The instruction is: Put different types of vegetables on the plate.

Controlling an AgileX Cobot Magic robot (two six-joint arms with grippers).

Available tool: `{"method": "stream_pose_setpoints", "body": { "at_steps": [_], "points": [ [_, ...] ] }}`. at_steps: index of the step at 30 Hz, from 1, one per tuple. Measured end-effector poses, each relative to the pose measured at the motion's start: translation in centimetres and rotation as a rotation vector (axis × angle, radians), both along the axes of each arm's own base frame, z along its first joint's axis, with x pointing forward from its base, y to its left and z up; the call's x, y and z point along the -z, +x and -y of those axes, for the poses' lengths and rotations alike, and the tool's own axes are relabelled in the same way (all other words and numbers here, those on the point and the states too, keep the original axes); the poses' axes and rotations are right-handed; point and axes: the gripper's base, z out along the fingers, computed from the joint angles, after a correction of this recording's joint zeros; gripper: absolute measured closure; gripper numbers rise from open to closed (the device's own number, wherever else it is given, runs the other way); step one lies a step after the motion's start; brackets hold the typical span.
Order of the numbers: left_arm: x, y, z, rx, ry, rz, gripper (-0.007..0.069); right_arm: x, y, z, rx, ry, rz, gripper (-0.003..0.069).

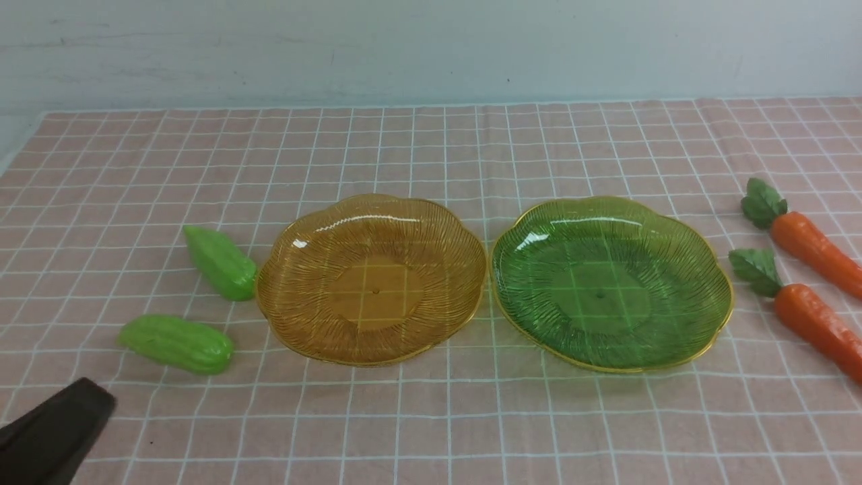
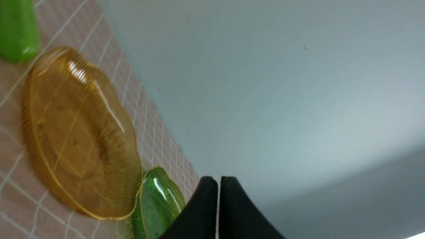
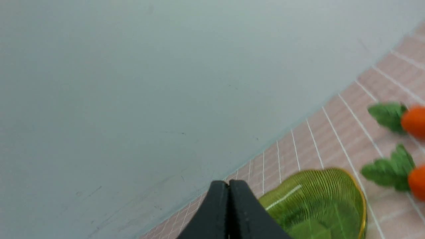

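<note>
Left gripper (image 1: 91, 404) sits nearest, pinched closed and empty, right gripper (image 3: 228, 184) too. Gourds (image 1: 220, 262) lie 9 o'clock of the amber plate (image 1: 370, 296), carrots (image 1: 811, 246) 3 o'clock of the green plate (image 1: 609, 289) — probably light, stiff, slippery plastic, so grab mid-body.

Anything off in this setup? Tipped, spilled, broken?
Nothing stands out. The amber plate and green plate sit flat, side by side, both empty. The far gourd and near gourd lie on the cloth to their left, the far carrot and near carrot to the right, all looking intact.
</note>
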Motion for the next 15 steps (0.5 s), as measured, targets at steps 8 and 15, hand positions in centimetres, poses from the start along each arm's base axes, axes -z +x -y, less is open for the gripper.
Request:
{"method": "stream_pose_setpoints", "body": {
  "at_steps": [8, 15],
  "points": [
    [-0.4, 5.4, 2.1, 0.411, 0.356, -0.392, 0.0628, -1.7, 7.0, -0.7, -0.173, -0.326, -0.659, 0.0659],
    [0.6, 10.1, 1.8, 0.554, 0.521, -0.582, 0.0596, -1.2, 15.8, 0.6, -0.158, -0.571, -0.923, 0.0449]
  ]
}}
